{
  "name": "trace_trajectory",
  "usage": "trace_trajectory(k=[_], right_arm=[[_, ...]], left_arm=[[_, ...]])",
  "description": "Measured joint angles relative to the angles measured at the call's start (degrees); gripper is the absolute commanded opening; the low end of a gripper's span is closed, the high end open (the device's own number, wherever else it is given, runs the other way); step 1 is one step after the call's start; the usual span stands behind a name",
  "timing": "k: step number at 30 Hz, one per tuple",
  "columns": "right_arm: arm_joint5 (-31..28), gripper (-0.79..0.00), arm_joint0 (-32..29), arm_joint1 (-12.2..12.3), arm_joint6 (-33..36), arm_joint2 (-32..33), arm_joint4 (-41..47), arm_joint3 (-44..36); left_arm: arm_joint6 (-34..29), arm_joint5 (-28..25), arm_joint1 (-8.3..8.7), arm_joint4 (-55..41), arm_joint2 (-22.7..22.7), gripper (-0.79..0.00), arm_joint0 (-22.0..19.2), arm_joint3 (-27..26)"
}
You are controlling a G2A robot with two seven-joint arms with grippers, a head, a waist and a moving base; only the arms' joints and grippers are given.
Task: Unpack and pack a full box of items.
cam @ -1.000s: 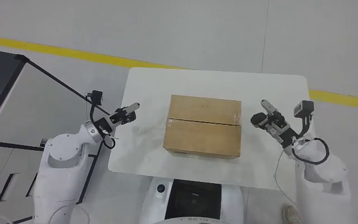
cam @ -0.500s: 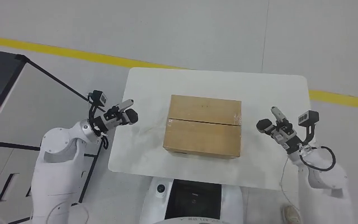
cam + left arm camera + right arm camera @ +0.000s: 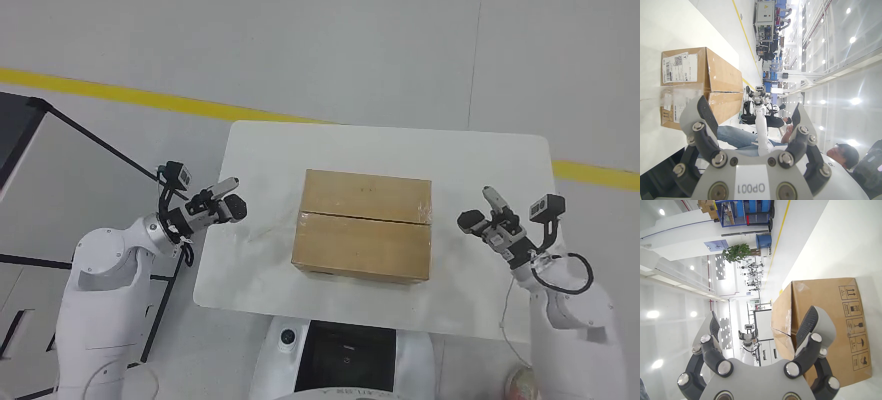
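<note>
A brown cardboard box (image 3: 364, 224) stands in the middle of the white table (image 3: 480, 170), its top flaps shut along a taped centre seam. My left gripper (image 3: 230, 197) hovers off the box's left end, near the table's left edge, open and empty. My right gripper (image 3: 482, 209) hangs off the box's right end, also open and empty. In the left wrist view the box (image 3: 702, 83) shows a white label on its end, beyond the open gripper (image 3: 750, 109). In the right wrist view the box (image 3: 821, 321) shows printed handling symbols, behind the spread gripper (image 3: 762, 321).
A yellow floor line (image 3: 120, 95) runs behind the table. A dark frame (image 3: 40, 160) stands left of the table. Bare table surface lies on both sides of the box and behind it.
Over the second, the left gripper drew back a little to the left and the right gripper shifted right and slightly toward the table's front; in the last half second both barely moved.
</note>
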Motion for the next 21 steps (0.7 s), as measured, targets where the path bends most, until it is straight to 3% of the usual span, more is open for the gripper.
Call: trace_trajectory(k=[9,21], right_arm=[[-1.0,0.0,0.26,0.46,3.05,-3.34,-1.43,-1.02],[-1.17,0.0,-0.26,0.81,-0.32,-5.8,-3.09,-1.65]], left_arm=[[0.0,0.0,0.0,0.0,0.0,0.0,0.0,0.0],[0.0,0.0,0.0,0.0,0.0,0.0,0.0,0.0]])
